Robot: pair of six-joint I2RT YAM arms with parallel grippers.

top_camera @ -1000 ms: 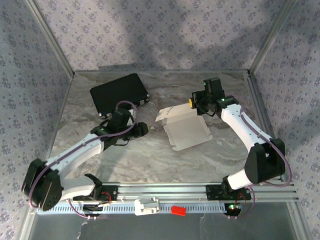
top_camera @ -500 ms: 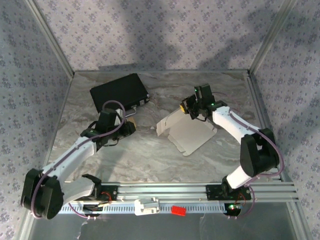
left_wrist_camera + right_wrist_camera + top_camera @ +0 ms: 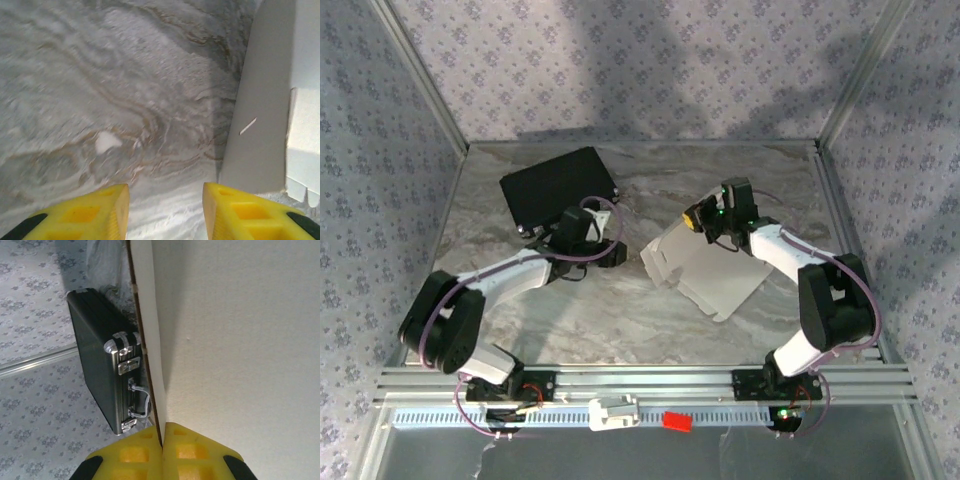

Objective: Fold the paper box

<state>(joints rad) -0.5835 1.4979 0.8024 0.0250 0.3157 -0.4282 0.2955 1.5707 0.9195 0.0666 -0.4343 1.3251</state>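
Right of the half-open, empty left gripper (image 3: 164, 200), the paper box (image 3: 715, 270) seems pinched by right gripper (image 3: 163, 439).

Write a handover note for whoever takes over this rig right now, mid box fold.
Left gripper: open, holding nothing, low over the table just left of the paper box.
Right gripper: shut on an edge of the paper box.
Paper box: mostly flat sheet, centre-right, its left panel tilted up. Black case sits rear left.
Done: sheet gripped. Left: folding the panels, tucking tabs, closing.
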